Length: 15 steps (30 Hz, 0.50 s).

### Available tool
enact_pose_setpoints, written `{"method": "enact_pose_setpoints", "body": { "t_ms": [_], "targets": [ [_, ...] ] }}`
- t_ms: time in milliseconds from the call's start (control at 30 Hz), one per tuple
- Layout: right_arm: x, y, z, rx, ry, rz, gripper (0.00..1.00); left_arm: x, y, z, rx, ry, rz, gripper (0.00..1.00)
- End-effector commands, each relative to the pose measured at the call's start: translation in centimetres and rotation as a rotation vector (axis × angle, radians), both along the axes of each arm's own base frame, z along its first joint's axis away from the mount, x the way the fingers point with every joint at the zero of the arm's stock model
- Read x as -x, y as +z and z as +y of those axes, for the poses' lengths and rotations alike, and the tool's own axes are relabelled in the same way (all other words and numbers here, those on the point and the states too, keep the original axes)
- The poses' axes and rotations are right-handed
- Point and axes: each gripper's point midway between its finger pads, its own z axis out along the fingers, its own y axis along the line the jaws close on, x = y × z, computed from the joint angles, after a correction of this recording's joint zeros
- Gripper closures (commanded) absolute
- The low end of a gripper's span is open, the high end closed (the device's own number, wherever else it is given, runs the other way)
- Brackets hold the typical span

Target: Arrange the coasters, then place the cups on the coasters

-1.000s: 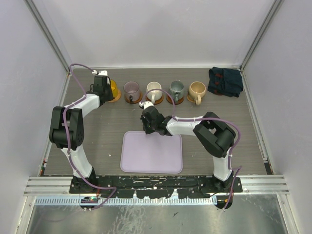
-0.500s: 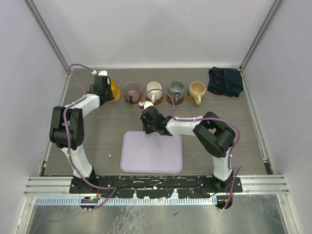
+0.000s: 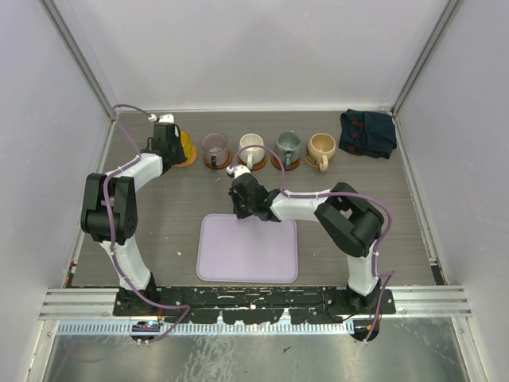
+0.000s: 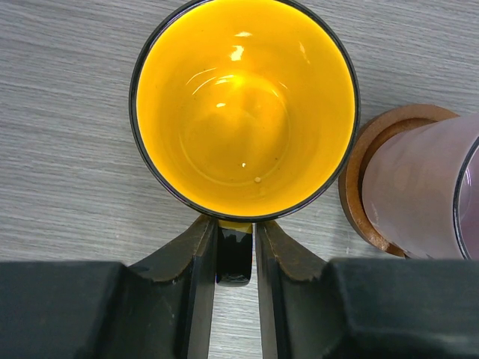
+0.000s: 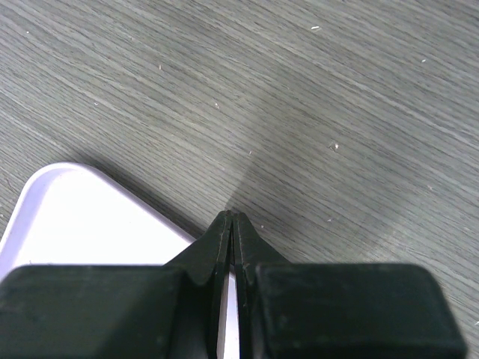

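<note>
Five cups stand in a row at the back, each on a brown coaster [image 3: 216,164]: yellow cup [image 3: 184,145], purplish glass cup [image 3: 215,146], white cup [image 3: 251,147], grey-green cup [image 3: 288,145], beige cup [image 3: 321,146]. My left gripper [image 3: 175,146] straddles the yellow cup's dark handle [image 4: 235,258]. Its jaws [image 4: 236,224] stand slightly open, with a thin gap beside the handle. The yellow cup [image 4: 243,112] is upright, and the glass cup [image 4: 419,187] on its coaster [image 4: 358,187] is to the right of it. My right gripper [image 3: 238,210] is shut and empty [image 5: 232,217] over the tray's far edge.
A lavender tray [image 3: 246,255] lies at the near centre, and its corner [image 5: 75,217] shows in the right wrist view. A dark blue folded cloth [image 3: 367,133] sits at the back right. Walls enclose the table on three sides.
</note>
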Motion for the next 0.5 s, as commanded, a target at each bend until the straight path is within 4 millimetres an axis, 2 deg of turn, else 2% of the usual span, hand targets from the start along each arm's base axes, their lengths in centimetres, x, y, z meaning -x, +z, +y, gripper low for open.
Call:
{"method": "enact_pose_setpoints", "body": {
  "t_ms": [0, 100, 333, 467],
  "targets": [
    [0.53, -0.93, 0.00, 0.029, 0.013, 0.020, 0.89, -1.29, 3.00, 0.40, 0.013, 0.031, -0.098, 0.73],
    [0.56, -1.03, -0.04, 0.031, 0.013, 0.022, 0.89, -1.09, 2.71, 0.43, 0.015, 0.035, -0.091, 0.73],
    [0.61, -1.18, -0.06, 0.033, 0.014, 0.025, 0.89, -0.75, 2.33, 0.71, 0.005, 0.047, -0.077, 0.85],
    [0.62, -1.24, 0.00, 0.033, 0.016, 0.027, 0.89, -0.58, 2.31, 0.81, -0.002, 0.047, -0.070, 0.87]
  ]
}}
